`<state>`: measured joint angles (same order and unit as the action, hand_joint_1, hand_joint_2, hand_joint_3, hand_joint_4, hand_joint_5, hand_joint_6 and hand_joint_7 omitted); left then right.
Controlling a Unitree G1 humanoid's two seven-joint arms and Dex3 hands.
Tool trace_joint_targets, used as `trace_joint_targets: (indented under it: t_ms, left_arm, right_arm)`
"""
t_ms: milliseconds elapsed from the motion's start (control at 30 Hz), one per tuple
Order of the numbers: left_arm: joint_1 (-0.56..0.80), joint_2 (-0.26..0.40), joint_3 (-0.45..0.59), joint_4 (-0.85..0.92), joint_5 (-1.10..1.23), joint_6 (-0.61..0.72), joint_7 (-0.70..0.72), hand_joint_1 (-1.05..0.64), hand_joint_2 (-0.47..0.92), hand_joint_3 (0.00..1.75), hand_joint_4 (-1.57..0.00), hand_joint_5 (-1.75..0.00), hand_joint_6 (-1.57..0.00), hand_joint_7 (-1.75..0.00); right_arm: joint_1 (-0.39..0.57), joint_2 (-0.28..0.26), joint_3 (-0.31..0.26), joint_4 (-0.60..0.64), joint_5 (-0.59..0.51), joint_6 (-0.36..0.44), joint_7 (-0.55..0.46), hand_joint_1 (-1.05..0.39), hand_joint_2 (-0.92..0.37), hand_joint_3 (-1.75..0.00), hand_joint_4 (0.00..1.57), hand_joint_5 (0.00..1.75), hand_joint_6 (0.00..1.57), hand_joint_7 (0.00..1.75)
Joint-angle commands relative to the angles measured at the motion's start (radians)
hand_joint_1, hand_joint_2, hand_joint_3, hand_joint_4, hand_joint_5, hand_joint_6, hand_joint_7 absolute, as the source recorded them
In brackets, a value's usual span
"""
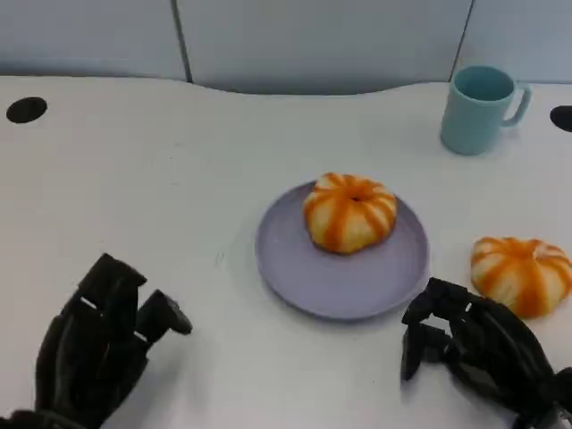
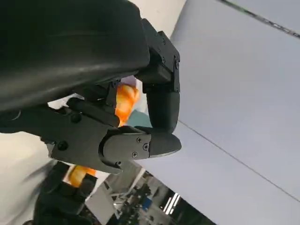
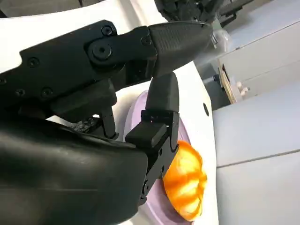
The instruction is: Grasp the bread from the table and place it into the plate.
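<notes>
One orange-striped bread (image 1: pixel 349 211) sits on the lavender plate (image 1: pixel 304 273), just ahead and inward of the right hand (image 1: pixel 474 349), which rests on the white worktop (image 1: pixel 179 179) with fingers curled, holding nothing. A second bread (image 1: pixel 521 273) lies just beyond that hand. The left hand (image 1: pixel 98 344), fingers loosely curled and empty, is raised well apart from the plate. A teal mug (image 1: pixel 480 107) stands far ahead.

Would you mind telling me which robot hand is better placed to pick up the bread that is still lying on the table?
The right robot hand. It sits just beside the bread on the table, while the left robot hand is across the plate, which already holds one bread.
</notes>
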<state>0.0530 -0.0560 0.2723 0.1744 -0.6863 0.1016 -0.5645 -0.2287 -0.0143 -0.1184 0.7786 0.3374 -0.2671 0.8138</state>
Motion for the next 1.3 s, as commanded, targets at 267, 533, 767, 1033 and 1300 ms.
trace_joint_targets:
  t_ms: [267, 533, 767, 1033, 1300]
  left_arm:
    - [0.044, -0.007, -0.006, -0.014, 0.019, 0.002, 0.019, -0.48, 0.92, 0.41, -0.64, -1.75, -0.40, -1.70]
    - [0.044, -0.008, -0.006, -0.014, 0.020, 0.002, 0.019, -0.48, 0.92, 0.41, -0.64, -1.75, -0.41, -1.69]
    - [0.044, -0.009, -0.005, -0.014, 0.021, 0.003, 0.018, -0.48, 0.92, 0.41, -0.64, -1.75, -0.41, -1.68]
    - [-0.008, 0.036, -0.018, 0.096, 0.070, -0.058, -0.072, -0.52, 0.92, 0.34, -0.66, -1.75, -0.42, -1.70]
    - [-0.017, 0.035, -0.016, 0.122, 0.085, -0.083, -0.093, -0.52, 0.92, 0.33, -0.65, -1.75, -0.42, -1.71]
  right_arm:
    - [0.008, -0.017, -0.033, 0.042, 0.005, -0.031, 0.013, -0.52, -0.92, -0.27, 0.66, 1.59, 0.66, 1.19]
    - [0.006, -0.016, -0.037, 0.046, 0.003, -0.034, 0.015, -0.52, -0.92, -0.27, 0.66, 1.59, 0.66, 1.19]
    - [0.006, -0.016, -0.037, 0.047, 0.003, -0.034, 0.016, -0.52, -0.92, -0.27, 0.66, 1.60, 0.66, 1.18]
    - [-0.025, -0.023, -0.042, 0.075, -0.006, -0.026, -0.014, -0.53, -0.92, -0.27, 0.68, 1.59, 0.68, 1.17]
    - [-0.031, -0.023, -0.041, 0.086, -0.008, -0.036, -0.015, -0.53, -0.92, -0.27, 0.67, 1.60, 0.67, 1.18]
